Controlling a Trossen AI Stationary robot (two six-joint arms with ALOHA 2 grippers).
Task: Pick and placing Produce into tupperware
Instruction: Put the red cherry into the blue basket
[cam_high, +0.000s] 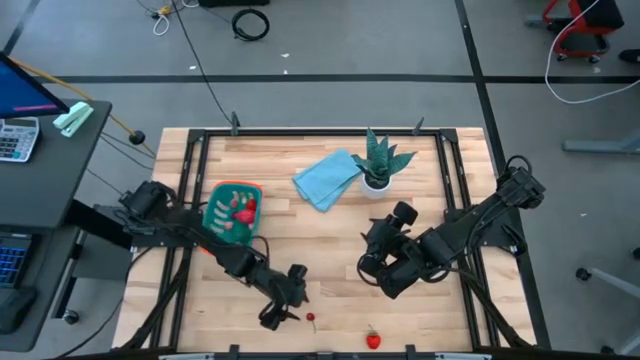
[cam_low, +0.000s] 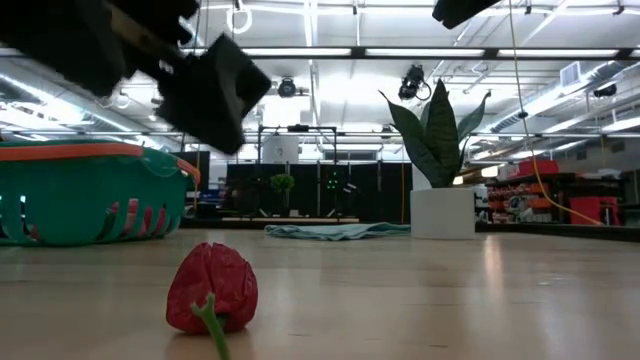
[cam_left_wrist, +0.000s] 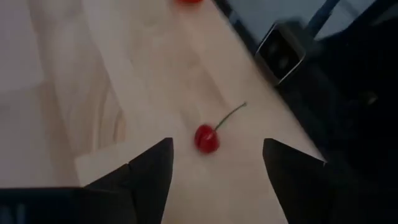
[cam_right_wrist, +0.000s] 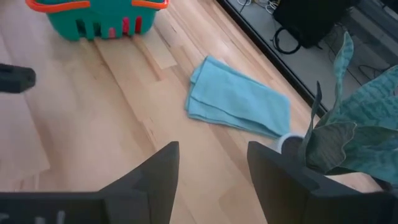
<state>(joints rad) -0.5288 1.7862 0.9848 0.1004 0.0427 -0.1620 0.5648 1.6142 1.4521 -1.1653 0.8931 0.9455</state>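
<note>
- Two pieces of produce lie loose on the table near the bottom edge of your high view: a cherry and, to its right, a red pepper.
- At left centre of that view you have the tupperware, with several red and pink pieces already in it.
- The left gripper sits low in the frame, just left of the cherry; the overhead shot does not resolve its fingers.
- Your left wrist view settles it: the fingers stand wide apart, empty, with the cherry on the wood between and just beyond them, stem pointing away.
- The low view shows the cherry up close, lower left, green stem toward the camera, and the tupperware behind it at left.
- Right of centre in the high view, a blue cloth and a potted plant lie well apart from the produce.
- The right gripper hangs at centre right, fingers parted and empty, facing the cloth.
</note>
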